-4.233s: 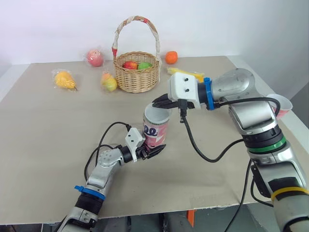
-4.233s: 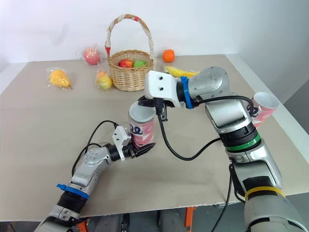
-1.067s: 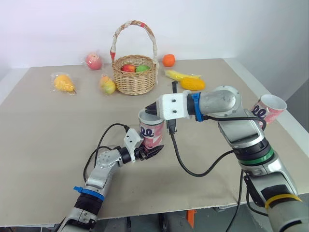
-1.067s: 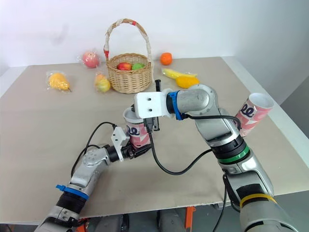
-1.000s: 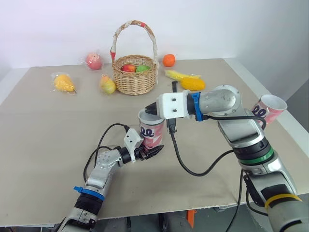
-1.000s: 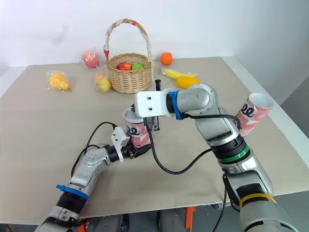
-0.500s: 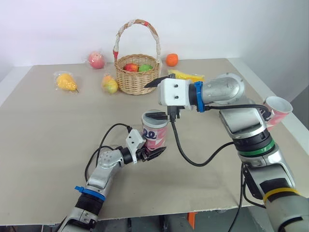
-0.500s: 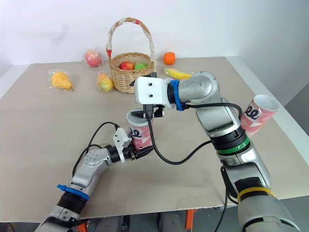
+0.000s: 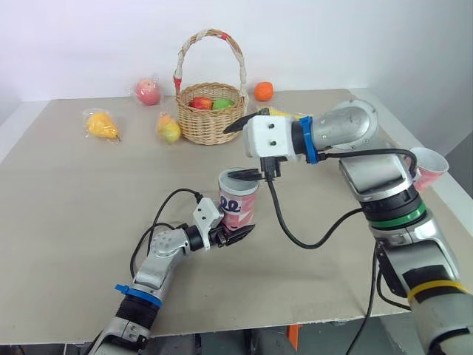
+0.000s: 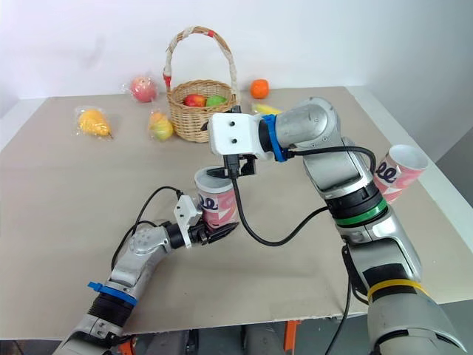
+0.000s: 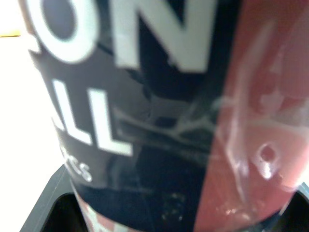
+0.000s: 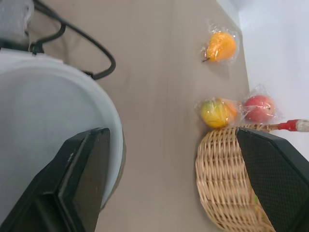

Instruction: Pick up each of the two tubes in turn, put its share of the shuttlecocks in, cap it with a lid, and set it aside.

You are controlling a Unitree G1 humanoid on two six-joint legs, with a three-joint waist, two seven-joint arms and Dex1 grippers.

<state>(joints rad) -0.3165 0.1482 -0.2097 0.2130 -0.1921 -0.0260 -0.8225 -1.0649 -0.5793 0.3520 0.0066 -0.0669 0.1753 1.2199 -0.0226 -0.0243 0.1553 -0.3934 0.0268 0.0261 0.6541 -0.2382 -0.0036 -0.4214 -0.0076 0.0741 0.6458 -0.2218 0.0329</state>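
A pink printed tube [image 9: 238, 201] stands upright mid-table, and my left gripper [image 9: 235, 234] is shut on its lower part. The left wrist view has its printed wall [image 11: 145, 106] right up close. The tube's top shows as a pale white round lid [image 12: 43, 125] in the right wrist view. My right gripper [image 9: 241, 150] hovers just above that top and is open, with one finger low by the rim and the other high. Nothing is between its fingers [image 12: 82, 179]. A second pink tube [image 10: 395, 171] stands upright at the table's right edge.
A wicker basket [image 9: 211, 111] with fruit stands at the back. Around it lie bagged fruit: an apple [image 9: 146, 90], a pear [image 9: 100, 124], a peach [image 9: 168, 129], an orange [image 9: 262, 90] and a banana [image 10: 266, 109]. A black cable loops by the left wrist.
My right gripper was shut and low on the tube's top. It has opened and risen a little, back toward the basket. My left gripper still holds the tube.
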